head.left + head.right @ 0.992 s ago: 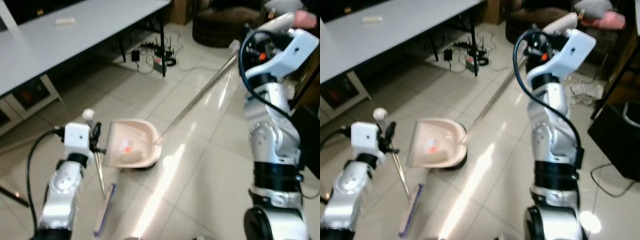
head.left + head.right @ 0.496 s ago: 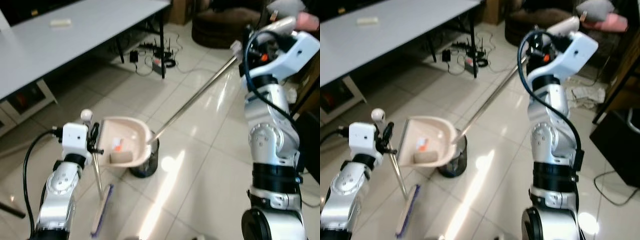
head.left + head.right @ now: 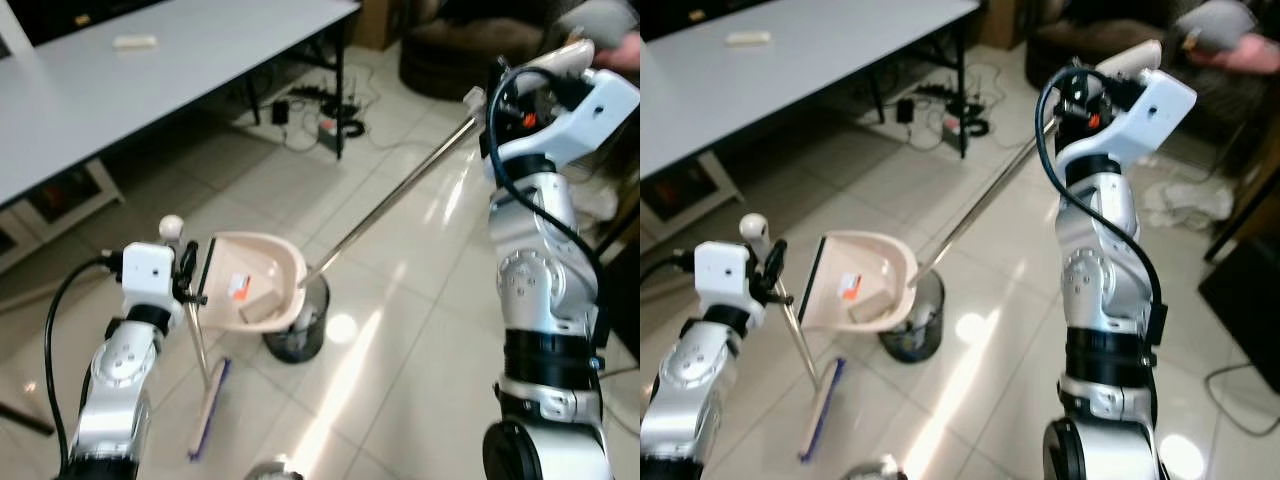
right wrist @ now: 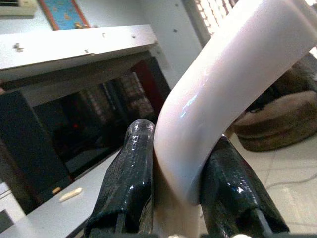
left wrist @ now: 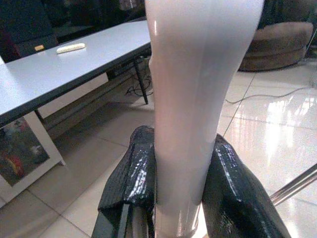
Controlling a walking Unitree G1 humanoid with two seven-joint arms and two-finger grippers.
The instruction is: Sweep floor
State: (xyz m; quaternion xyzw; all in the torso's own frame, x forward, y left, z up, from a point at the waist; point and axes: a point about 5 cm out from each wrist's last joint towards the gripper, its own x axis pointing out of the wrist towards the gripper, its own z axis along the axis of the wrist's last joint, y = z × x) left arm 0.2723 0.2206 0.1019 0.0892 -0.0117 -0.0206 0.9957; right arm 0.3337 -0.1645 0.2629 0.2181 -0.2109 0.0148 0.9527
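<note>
The right tool [image 4: 176,198] is raised at the robot's right, its black fingers [image 4: 130,178] pinching the pale curved grip of the dustpan handle [image 3: 400,195], a long metal rod that slopes down and to the left. The cream dustpan [image 3: 250,285] is held tilted above a small dark waste bin [image 3: 298,325] on the tiled floor [image 3: 420,330], with a pale block and an orange scrap lying inside it. The left tool [image 5: 185,181] is clamped on the pale broom handle [image 5: 198,99], and the broom [image 3: 205,390] stands just left of the bin, its purple-edged head on the floor. A grey bench [image 3: 170,60] stands behind.
</note>
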